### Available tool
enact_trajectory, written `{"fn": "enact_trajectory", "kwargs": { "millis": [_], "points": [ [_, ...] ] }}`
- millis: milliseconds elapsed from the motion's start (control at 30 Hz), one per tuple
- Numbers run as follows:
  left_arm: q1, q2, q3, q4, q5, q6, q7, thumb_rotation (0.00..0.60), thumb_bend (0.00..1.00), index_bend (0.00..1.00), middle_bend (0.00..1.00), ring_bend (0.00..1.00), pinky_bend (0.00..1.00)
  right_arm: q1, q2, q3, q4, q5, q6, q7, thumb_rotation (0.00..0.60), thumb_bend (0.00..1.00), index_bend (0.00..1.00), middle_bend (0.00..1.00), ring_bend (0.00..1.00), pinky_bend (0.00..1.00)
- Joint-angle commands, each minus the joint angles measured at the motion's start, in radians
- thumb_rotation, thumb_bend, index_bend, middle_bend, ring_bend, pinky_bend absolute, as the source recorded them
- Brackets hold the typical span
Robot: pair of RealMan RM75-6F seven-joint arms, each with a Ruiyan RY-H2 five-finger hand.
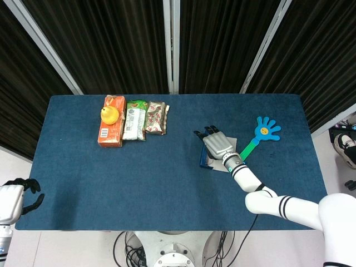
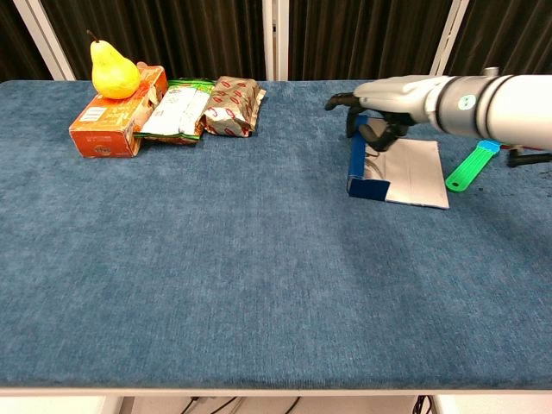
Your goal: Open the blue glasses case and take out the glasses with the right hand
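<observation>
The blue glasses case (image 1: pixel 203 159) (image 2: pixel 363 184) lies open right of the table's middle, its grey lid (image 2: pixel 419 174) folded flat to the right. My right hand (image 1: pixel 219 146) (image 2: pixel 398 97) hovers right over the case, its dark fingers (image 2: pixel 376 134) straddling the blue left wall, only the thumb over the inside. Thin dark lines inside the case look like the glasses (image 2: pixel 373 162); the hand hides most of them, and I cannot tell whether the fingers grip them. My left hand (image 1: pixel 15 196) hangs off the table's front left corner with fingers apart, holding nothing.
A green-handled blue hand clapper (image 1: pixel 266 130) (image 2: pixel 470 167) lies just right of the case. At the back left stand an orange box (image 1: pixel 110 132) with a yellow pear (image 2: pixel 114 73) on it and two snack packs (image 1: pixel 135 119) (image 1: pixel 156 118).
</observation>
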Motion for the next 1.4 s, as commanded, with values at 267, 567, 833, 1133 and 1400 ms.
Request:
{"fn": "enact_trajectory", "kwargs": {
  "millis": [267,567,833,1133,1400],
  "points": [
    [0.001,-0.002,-0.001,-0.001,-0.003,0.003,0.006,0.600,0.28,0.56,0.58,0.46,0.51,-0.043,0.031,-0.018,-0.037,-0.126,0.055,0.064,0.600,0.18,0.00,0.13,0.00,0.00],
    [0.001,-0.001,-0.001,-0.001,-0.001,0.001,0.003,0.600,0.28,0.56,0.58,0.46,0.51,-0.033,-0.003,-0.021,-0.021,-0.154,0.047,0.067,0.600,0.18,0.00,0.11,0.00,0.00],
    [0.001,-0.001,0.000,0.000,-0.001,0.001,-0.001,0.600,0.28,0.56,0.58,0.46,0.50,0.021,-0.105,0.016,0.049,-0.134,0.033,0.046,0.600,0.18,0.00,0.12,0.00,0.00],
    [0.000,0.002,0.001,0.002,0.001,-0.001,-0.012,0.600,0.28,0.56,0.58,0.46,0.50,0.125,-0.262,0.106,0.230,-0.014,0.003,0.002,0.600,0.18,0.00,0.15,0.00,0.00],
    [0.000,0.002,0.000,0.005,0.000,-0.003,-0.020,0.600,0.28,0.56,0.58,0.46,0.50,0.168,-0.253,0.137,0.236,0.087,-0.062,-0.027,0.600,0.19,0.00,0.18,0.00,0.00]
  ]
}}
